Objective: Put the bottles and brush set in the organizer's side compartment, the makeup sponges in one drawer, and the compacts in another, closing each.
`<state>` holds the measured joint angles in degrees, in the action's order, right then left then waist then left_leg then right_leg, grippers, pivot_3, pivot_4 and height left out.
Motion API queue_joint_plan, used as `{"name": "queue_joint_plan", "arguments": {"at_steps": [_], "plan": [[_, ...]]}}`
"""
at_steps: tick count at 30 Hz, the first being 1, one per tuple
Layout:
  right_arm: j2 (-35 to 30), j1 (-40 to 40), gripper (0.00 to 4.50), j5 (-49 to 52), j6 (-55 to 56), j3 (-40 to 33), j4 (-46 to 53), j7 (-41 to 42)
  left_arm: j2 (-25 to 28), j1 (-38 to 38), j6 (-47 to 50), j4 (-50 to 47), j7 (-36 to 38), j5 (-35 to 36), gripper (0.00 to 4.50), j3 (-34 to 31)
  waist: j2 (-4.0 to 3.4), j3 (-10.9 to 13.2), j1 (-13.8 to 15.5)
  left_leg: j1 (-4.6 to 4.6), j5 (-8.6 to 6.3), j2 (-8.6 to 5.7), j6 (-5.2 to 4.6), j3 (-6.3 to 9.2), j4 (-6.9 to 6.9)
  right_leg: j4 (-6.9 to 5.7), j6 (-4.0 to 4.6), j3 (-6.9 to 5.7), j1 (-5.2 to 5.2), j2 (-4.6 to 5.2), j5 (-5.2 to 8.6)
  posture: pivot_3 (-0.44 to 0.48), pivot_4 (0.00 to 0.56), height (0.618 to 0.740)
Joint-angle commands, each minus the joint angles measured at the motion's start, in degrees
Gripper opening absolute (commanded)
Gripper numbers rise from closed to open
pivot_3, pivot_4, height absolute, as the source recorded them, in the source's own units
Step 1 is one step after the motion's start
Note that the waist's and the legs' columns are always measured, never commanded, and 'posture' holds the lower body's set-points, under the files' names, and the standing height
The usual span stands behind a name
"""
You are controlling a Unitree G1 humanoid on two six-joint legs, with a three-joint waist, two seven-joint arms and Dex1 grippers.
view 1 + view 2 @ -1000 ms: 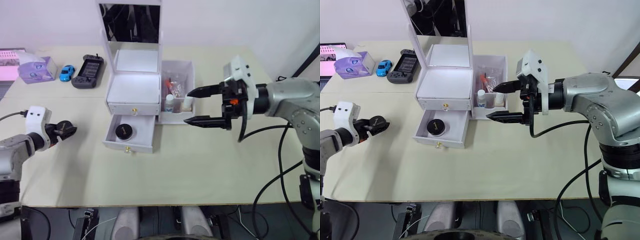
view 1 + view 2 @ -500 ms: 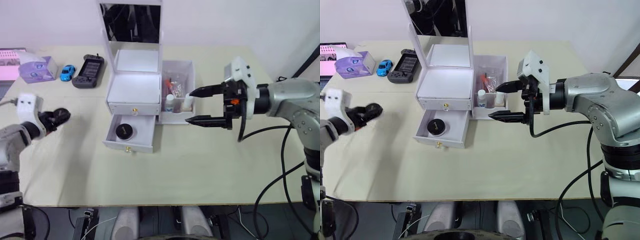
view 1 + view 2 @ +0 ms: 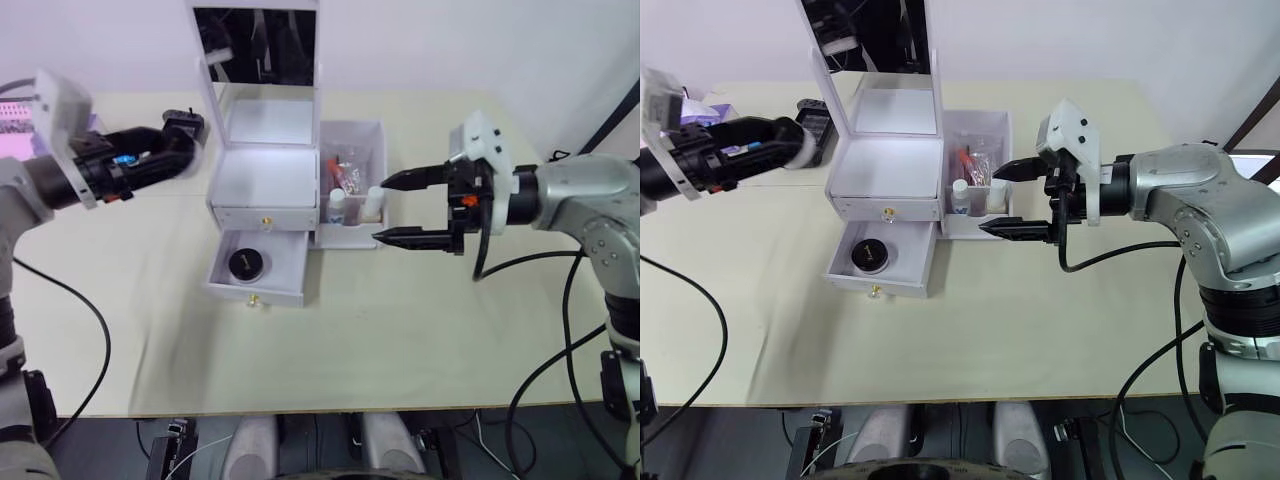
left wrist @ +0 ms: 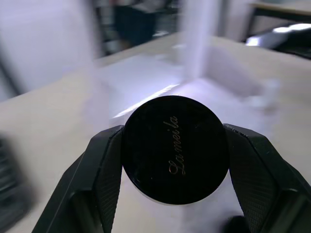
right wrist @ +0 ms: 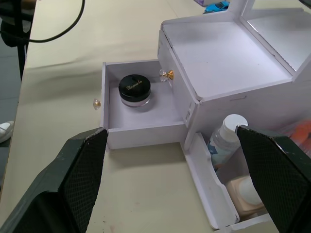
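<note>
My left gripper (image 4: 175, 145) is shut on a round black compact (image 4: 176, 160) with script on its lid. It hovers beside the left wall of the white organizer (image 3: 265, 180), level with the top. The lower drawer (image 3: 258, 268) stands pulled out with a second compact (image 3: 245, 263) inside; the upper drawer (image 3: 267, 215) is closed. In the side compartment (image 3: 352, 232) stand the white-capped bottle (image 3: 338, 205), the tan pump bottle (image 3: 372, 205) and the brush set (image 3: 348, 170). My right gripper (image 3: 393, 210) is open just right of that compartment. The makeup sponges are out of view.
The upright mirror (image 3: 255, 45) rises at the organizer's back. A black handheld console (image 3: 816, 115) and a lilac tissue box (image 3: 718, 105) lie at the back left, behind my left arm. Cables hang off the table's right side.
My left arm has swung up from the near left of the table to the organizer's left side, carrying the compact. The right gripper has barely moved.
</note>
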<state>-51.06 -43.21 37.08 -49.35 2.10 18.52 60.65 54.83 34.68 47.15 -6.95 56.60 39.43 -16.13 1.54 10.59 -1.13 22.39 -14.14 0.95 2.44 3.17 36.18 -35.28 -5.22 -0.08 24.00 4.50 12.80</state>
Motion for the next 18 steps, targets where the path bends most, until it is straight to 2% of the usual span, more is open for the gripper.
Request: {"name": "queue_joint_plan", "arguments": {"at_steps": [1,3,10,14,18], "plan": [[-1.01,0.27,4.50,0.54,0.05,-2.32,2.51,-0.59,3.53,1.55,1.53,-6.11,3.89,-1.54,2.60,7.99,0.00,0.00,0.05,-0.01,0.00,0.00,0.00,0.01,0.00,-0.03,0.01,0.00,0.00,-0.02,0.00,0.000,0.150,0.740],[-1.37,0.88,4.50,0.39,-0.29,-2.68,3.11,-1.12,3.98,3.30,2.22,-8.79,5.41,-2.39,2.60,13.18,-0.02,0.01,0.31,-0.01,0.00,0.01,0.00,0.03,0.01,-0.04,0.08,0.02,-0.01,-0.04,0.04,0.000,0.150,0.740],[-2.46,1.90,4.50,1.09,-1.42,-3.91,4.62,-2.47,3.52,4.67,1.99,-14.66,9.64,-3.53,2.60,21.54,-0.01,0.02,0.27,0.03,0.00,0.00,-0.01,0.02,0.05,-0.01,0.15,0.05,-0.02,-0.05,0.12,0.000,0.150,0.740],[-2.77,1.92,4.50,1.36,-2.20,-4.27,5.17,-3.14,3.36,5.49,-3.16,-12.84,11.12,-11.00,2.60,28.34,-0.01,0.02,0.21,0.01,0.00,0.00,-0.01,0.03,0.03,-0.03,0.13,0.05,0.00,-0.07,0.13,0.000,0.150,0.740],[-3.55,2.10,4.50,0.33,-2.04,-4.22,5.70,-3.81,-0.28,7.02,-7.59,-9.97,10.22,-16.99,2.60,32.67,-0.01,0.02,0.46,0.02,0.01,0.00,-0.02,0.04,0.11,-0.06,0.14,0.05,-0.04,-0.09,0.13,0.000,0.150,0.740]]}}
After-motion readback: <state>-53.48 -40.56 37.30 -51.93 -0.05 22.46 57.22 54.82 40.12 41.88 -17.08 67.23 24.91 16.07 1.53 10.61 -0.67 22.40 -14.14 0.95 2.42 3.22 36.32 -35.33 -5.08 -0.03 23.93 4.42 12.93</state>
